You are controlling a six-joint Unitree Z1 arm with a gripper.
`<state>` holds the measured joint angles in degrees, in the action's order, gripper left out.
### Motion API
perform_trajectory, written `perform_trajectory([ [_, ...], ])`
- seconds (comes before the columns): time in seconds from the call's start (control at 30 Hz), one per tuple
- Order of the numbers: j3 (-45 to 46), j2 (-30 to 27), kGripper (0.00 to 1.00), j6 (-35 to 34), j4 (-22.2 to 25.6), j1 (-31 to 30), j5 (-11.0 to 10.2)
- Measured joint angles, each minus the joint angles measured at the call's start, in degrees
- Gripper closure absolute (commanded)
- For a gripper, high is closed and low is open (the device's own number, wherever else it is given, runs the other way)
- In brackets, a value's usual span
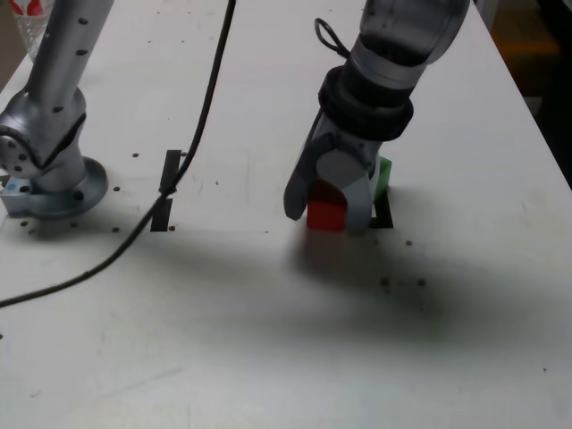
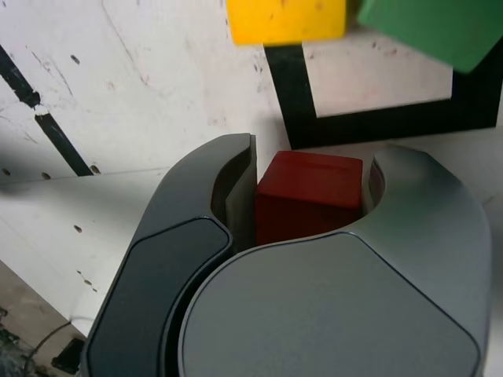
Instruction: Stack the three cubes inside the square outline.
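My gripper (image 1: 326, 217) is shut on the red cube (image 1: 325, 211), which is held just above the table between the two jaws. In the wrist view the red cube (image 2: 310, 196) fills the gap between the gripper (image 2: 310, 169) jaws, just outside the square outline (image 2: 377, 122) of black tape. The yellow cube (image 2: 287, 20) rests at one corner of that outline and the green cube (image 2: 428, 27) overlaps its far side. In the exterior view the green cube (image 1: 383, 177) peeks out behind the gripper, a corner of the outline (image 1: 384, 219) shows below it, and the yellow cube is hidden.
The arm's base (image 1: 54, 179) is bolted at the exterior view's left. A black cable (image 1: 192, 143) runs across the white table past two short black tape strips (image 1: 167, 189). The table's edge (image 1: 536, 116) runs down the exterior view's right.
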<state>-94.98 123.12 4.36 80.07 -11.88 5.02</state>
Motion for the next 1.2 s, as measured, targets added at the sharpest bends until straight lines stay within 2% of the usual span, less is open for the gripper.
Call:
perform_trajectory([
  [0.77, -0.24, 2.76, 0.84, 4.96, -2.48, 6.16, -0.12],
  [0.97, -1.14, 2.91, 0.84, 6.15, -2.55, 8.10, -1.73],
  [1.2, -2.30, 2.91, 0.84, 8.61, -2.55, 11.21, -5.01],
])
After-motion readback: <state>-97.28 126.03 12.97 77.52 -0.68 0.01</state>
